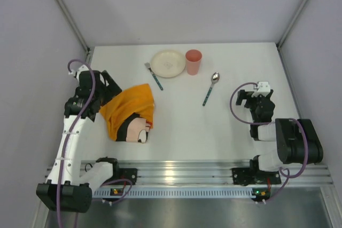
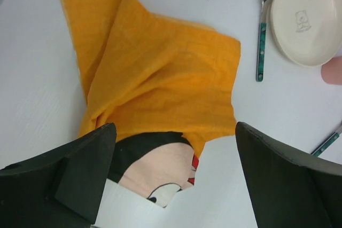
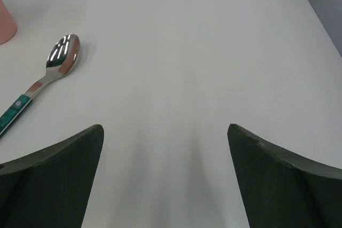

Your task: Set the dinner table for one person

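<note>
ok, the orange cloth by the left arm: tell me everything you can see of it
The orange cloth looks like soft woven fabric. It is loosely folded over itself with long creases, not spread flat. One end carries a cartoon face print in black, peach and red, and that end points toward the arm bases. It lies on the left part of the white dinner table, clear of the fork. The left gripper is open beside it, gripping nothing.
</note>
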Tool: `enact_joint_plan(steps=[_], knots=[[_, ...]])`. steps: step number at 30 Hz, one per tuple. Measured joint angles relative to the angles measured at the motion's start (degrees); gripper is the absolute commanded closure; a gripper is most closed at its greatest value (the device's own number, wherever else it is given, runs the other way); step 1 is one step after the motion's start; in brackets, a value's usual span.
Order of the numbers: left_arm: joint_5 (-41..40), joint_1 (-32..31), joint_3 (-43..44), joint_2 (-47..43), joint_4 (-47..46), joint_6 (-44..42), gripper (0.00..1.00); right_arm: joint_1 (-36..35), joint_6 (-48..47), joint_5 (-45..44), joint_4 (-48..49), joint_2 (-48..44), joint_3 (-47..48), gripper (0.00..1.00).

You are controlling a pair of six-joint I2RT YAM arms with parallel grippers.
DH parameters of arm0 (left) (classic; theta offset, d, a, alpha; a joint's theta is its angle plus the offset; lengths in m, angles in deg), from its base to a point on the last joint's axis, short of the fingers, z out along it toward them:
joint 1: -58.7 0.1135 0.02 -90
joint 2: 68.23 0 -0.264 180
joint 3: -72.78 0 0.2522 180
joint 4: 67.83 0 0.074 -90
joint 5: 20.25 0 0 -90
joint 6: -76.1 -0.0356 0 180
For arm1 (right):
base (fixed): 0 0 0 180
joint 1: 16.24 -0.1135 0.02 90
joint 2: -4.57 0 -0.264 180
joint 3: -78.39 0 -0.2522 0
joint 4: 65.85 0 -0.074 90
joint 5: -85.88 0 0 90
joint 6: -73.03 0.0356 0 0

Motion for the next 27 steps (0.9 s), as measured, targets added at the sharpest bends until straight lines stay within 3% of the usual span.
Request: enact_joint_plan(steps=[7, 13, 20, 27], knots=[[5.4, 0.0, -7.5, -0.2, 5.4, 6.8, 0.02, 0.0, 0.0, 0.0, 0.0, 0.0, 0.0, 0.0], [8.2, 0.0, -8.3, 1.7, 12.0, 5.8, 0.02, 0.0, 0.0, 0.0, 0.0, 0.0, 0.0, 0.0], [12.7, -1.8, -15.3, -3.2, 13.3, 3.8, 0.02, 0.0, 0.0, 0.0, 0.0, 0.0, 0.0, 0.0], [13.6, -5.1, -16.0, -1.4, 14.4, 2.8, 0.02, -0.1, 0.0, -0.5, -0.1, 0.0, 0.0, 0.0]])
